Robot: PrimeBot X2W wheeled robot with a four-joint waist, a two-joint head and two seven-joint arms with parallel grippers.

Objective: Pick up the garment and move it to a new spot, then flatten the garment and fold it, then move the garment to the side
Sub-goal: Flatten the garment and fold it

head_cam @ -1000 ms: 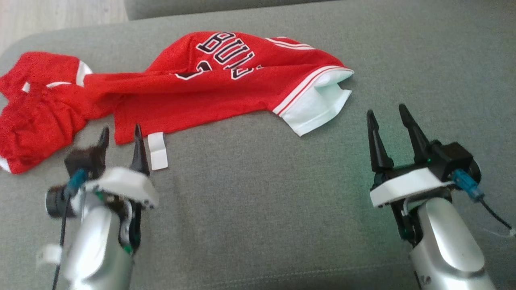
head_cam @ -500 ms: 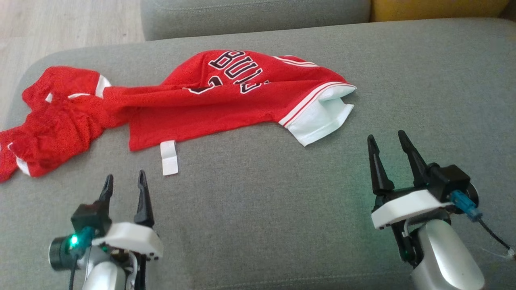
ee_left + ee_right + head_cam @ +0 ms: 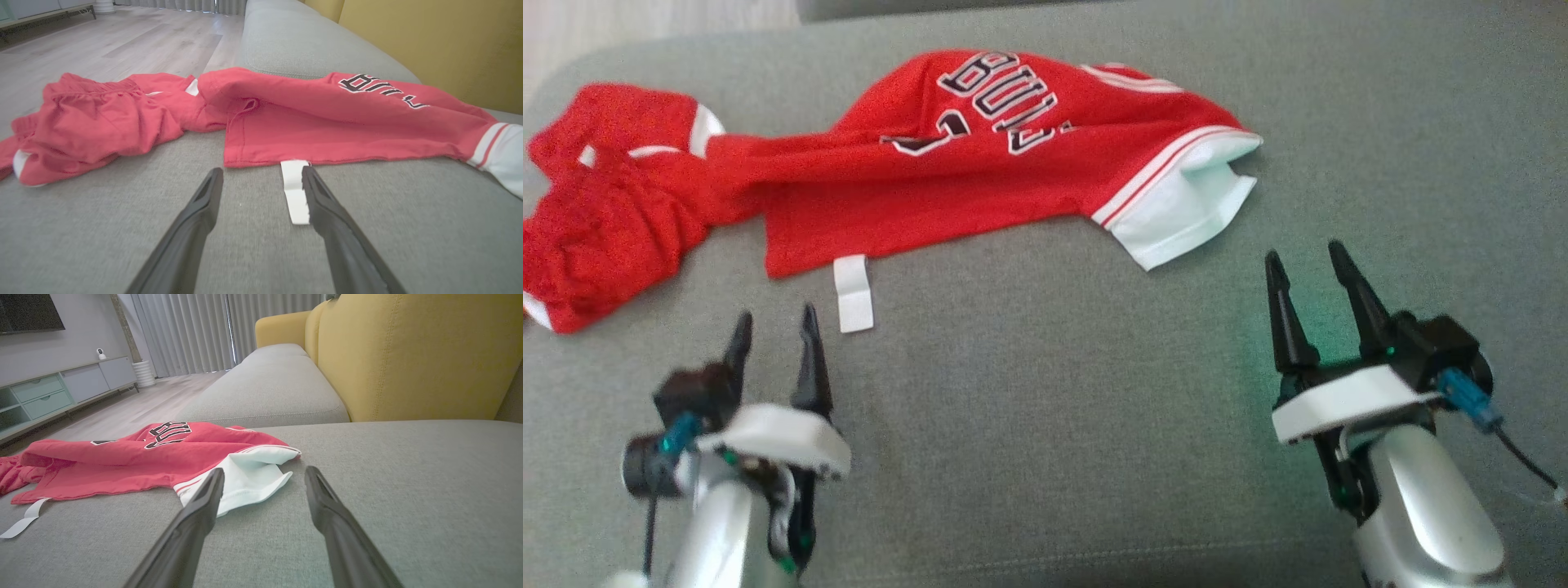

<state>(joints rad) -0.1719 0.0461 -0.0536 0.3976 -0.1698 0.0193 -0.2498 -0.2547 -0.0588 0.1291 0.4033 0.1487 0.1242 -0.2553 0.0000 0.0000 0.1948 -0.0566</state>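
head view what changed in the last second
The left gripper drew back from the hem of the garment toward the robot, its tips now beside the white label; the camera also shifted. The garment lies as before, the right gripper barely moved, both jaws open, nothing held.

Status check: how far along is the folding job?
Done: nothing visible; the garment lies rumpled on the sofa seat, its left end bunched. In hand: nothing; left gripper and right gripper hang open, short of it. Left: pick up, move, flatten, fold, set aside.

Red garment (image 3: 947, 180) with white-trimmed hem and lettering, rumpled, half-spread lengthwise across grey cushion (image 3: 1054, 392).
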